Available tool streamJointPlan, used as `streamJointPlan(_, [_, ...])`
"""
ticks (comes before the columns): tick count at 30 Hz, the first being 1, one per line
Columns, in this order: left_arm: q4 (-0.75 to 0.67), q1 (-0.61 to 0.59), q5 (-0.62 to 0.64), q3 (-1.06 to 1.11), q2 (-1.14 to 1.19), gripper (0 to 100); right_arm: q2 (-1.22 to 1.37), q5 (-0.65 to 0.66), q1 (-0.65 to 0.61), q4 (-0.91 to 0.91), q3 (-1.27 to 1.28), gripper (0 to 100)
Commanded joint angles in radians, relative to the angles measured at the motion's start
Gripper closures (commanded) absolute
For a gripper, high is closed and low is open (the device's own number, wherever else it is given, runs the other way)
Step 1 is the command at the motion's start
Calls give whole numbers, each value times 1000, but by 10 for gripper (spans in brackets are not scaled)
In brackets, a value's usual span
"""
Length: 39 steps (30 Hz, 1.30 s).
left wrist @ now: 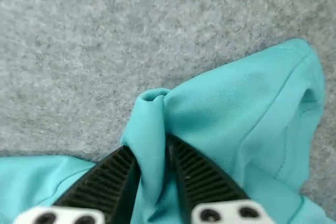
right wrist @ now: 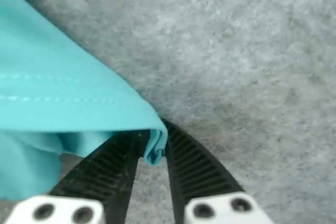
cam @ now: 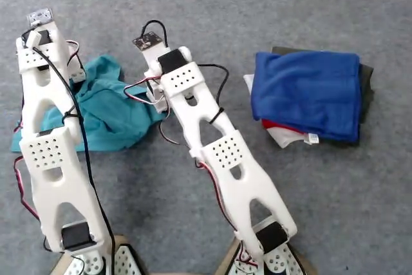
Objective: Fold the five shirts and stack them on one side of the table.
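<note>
A crumpled teal shirt (cam: pixel 106 111) lies on the grey table at the left, between my two arms. My left gripper (left wrist: pixel 154 157) is shut on a bunched fold of the teal shirt (left wrist: pixel 236 114), held between its black ribbed fingers (left wrist: pixel 110 177). My right gripper (right wrist: pixel 154 148) is shut on a hemmed edge of the teal shirt (right wrist: pixel 58 98), pinched at its fingertips. In the high view the left arm (cam: pixel 45 62) stands at the shirt's left edge and the right arm (cam: pixel 174 75) at its right edge. A stack of folded shirts (cam: pixel 309 94), blue on top, rests at the right.
Grey felt covers the table (cam: pixel 212 17). Under the blue shirt show a dark shirt (cam: pixel 365 88), a red one and a white one (cam: pixel 286 134). Open table lies behind the arms and in front of the stack. Wires (cam: pixel 145 88) hang from the right arm.
</note>
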Motion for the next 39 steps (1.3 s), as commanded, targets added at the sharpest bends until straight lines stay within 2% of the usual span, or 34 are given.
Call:
streamJointPlan(1, [72,-13,12,-87,-23,745,-88,-8,38,14,-8,984])
streamJointPlan(7, [218,-65,12,-260,-14,726,-320,-6,130,15,107,984])
streamJointPlan(13, [259,-157,5,-298,-14,729,-687,0,161,15,559,984])
streamJointPlan(18, [259,-234,-23,-189,-14,729,-1040,103,187,14,1013,984])
streamJointPlan(24, [259,-231,-68,-10,-21,730,-1426,221,290,14,1377,984])
streamJointPlan(29, [259,-206,-68,130,-23,762,-1672,256,413,14,1517,984])
streamJointPlan(34, [261,-200,-68,254,-25,977,-1801,279,474,14,1603,984])
streamJointPlan(37, [261,-202,-84,355,-29,975,-1817,279,473,14,1629,984])
streamJointPlan(39, [261,-208,-153,427,-68,970,-1817,282,473,14,1627,984])
